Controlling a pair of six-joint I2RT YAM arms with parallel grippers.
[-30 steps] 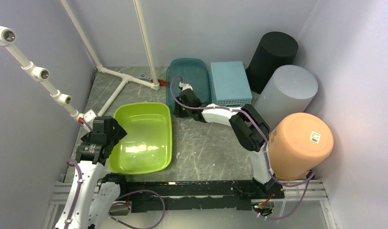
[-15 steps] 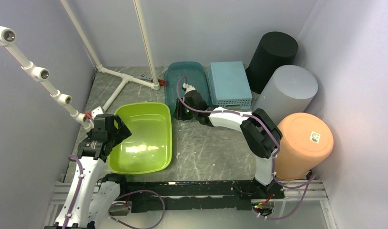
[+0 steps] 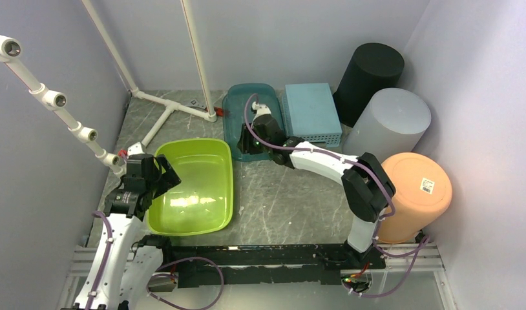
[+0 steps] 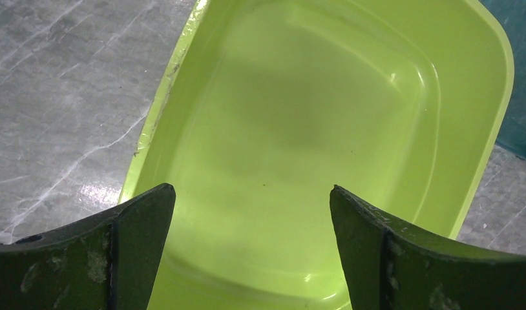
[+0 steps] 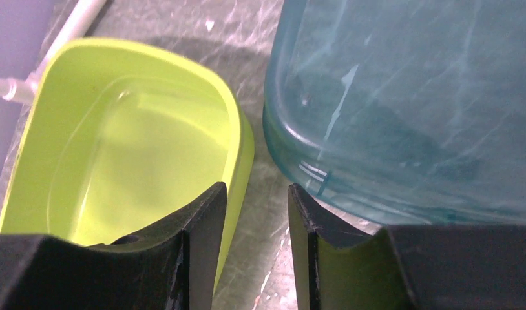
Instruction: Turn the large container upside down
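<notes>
Starting closest to the bases: the left gripper (image 4: 251,194) hung over the near-left end of the big lime-green plastic tub (image 3: 196,184). Its jaws were spread wide with nothing between them. From the left wrist view it looked like it was above the rim rather than on it, though I honestly couldn't tell if anything was touching.

The tub itself sat flat on the grey marble-look table (image 3: 280,194), left of centre, mouth up and empty. So the actual flip hadn't happened at all. My read is this was still the approach stage, with gripping a rim, lifting and rolling it over all left to do.

Further out, the right gripper (image 5: 257,190) was reaching across to the gap between the green tub's far-right corner and the near-left corner of a translucent teal plastic bin (image 5: 409,97). Its jaws were only a little apart and held nothing.

Behind that, a pale blue perforated box (image 3: 312,113) sat just beside the teal bin. Three round bins lined the right wall: peach (image 3: 409,194), grey (image 3: 393,123) and black (image 3: 370,71). A white pipe frame (image 3: 163,116) stood at back left.
</notes>
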